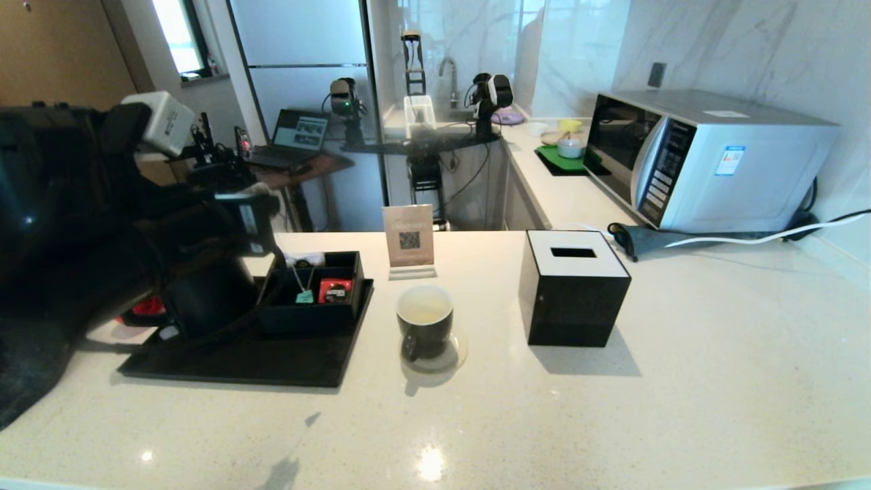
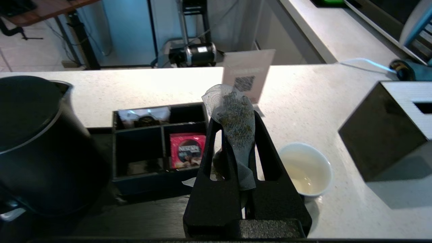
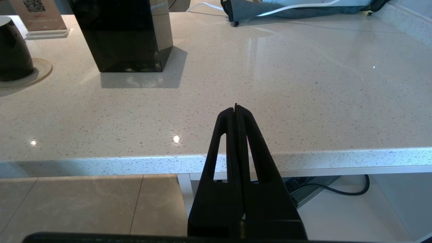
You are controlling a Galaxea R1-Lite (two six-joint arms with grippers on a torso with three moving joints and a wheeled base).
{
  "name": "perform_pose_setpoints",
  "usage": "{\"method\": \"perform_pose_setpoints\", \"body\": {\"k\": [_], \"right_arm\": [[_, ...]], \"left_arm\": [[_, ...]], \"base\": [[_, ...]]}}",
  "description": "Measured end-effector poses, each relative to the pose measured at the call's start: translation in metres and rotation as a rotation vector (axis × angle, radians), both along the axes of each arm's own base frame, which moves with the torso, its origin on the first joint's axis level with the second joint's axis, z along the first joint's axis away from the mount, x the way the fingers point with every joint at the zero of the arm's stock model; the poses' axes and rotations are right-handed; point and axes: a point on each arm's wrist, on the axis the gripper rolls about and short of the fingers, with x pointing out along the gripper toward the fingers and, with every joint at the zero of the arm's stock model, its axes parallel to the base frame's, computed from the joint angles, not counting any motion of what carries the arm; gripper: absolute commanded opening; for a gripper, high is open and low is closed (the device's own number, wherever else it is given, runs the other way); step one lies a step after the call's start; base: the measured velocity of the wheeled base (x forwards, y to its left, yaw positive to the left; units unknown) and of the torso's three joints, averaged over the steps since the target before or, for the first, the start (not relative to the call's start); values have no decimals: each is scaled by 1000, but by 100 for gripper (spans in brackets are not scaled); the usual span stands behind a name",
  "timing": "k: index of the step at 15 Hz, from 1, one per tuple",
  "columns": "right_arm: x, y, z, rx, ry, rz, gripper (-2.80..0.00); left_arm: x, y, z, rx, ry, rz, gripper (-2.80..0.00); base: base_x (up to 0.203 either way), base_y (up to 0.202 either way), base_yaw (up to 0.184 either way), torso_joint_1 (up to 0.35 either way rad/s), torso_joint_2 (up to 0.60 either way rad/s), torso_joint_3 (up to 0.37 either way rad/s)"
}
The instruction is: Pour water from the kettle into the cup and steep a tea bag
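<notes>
now we see the left gripper [image 2: 233, 135] pinching the tea bag [image 2: 236, 131] above the black tray, near the cup [image 2: 305, 168] holding water [image 2: 302, 182]. we should centre it over the rim, then lower gently. the red packet [image 2: 187, 150] reads "nescafé". the right gripper [image 3: 235, 109], closed empty, idles off the worktop [image 3: 270, 84].

One kettle [image 2: 37, 141] and one cup [image 1: 424, 328] holding water [image 2: 305, 182] stand on the desk [image 1: 612, 408]. One tea bag [image 2: 236, 128] shows, and one red packet [image 2: 187, 150] in one divided box [image 1: 314, 294] on one tray [image 1: 252, 361]. One tissue box [image 1: 573, 289], one sign [image 1: 409, 239], one microwave [image 1: 701, 160]. Two grippers: left [image 2: 233, 114], right [image 3: 236, 107].
</notes>
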Motion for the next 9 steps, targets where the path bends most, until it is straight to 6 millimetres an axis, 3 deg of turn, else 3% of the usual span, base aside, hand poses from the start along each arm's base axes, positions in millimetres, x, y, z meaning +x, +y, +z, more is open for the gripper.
{"method": "perform_pose_setpoints", "body": {"k": [9], "right_arm": [[0,0,0,0,0,0,-280]], "left_arm": [[-8,-13,6,-1,-24,-60,-280]], "base": [[0,0,0,0,0,0]]}}
